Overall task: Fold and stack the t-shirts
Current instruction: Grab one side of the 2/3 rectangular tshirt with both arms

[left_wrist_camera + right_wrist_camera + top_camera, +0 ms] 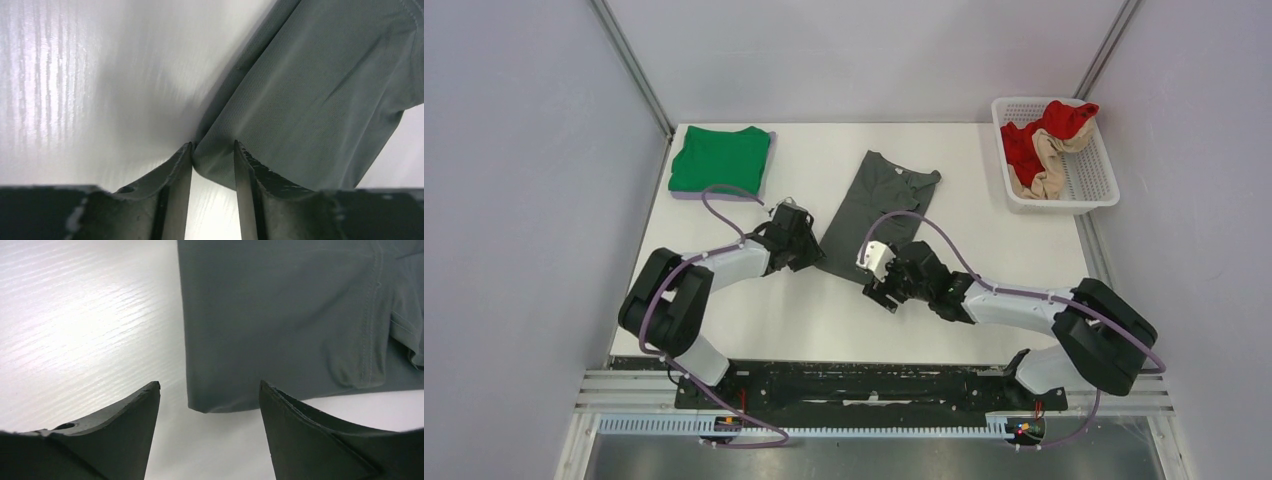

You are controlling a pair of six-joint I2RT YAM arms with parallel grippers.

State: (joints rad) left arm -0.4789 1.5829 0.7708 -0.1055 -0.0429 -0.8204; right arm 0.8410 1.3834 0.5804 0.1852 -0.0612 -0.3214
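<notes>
Table: white rectangular tabletop (984,200) fills the middle of the top view.
Grey shirt: dark grey soft cloth t-shirt (874,205), folded lengthwise into a long narrow strip, lies slantwise at table centre, collar at its upper end.
Basket: white plastic lattice basket (1064,205) at upper right holds red and beige garments.
Green shirt: bright green t-shirt (719,160), folded into a neat rectangle, sits at the table's upper left corner.
Left gripper (213,143): fingers a narrow gap apart, with the grey shirt's lower corner between the tips.
Right gripper (209,382): fingers spread wide, holding nothing, the shirt's other lower corner just ahead.
Hard to tell: whether the left fingers press the cloth.
</notes>
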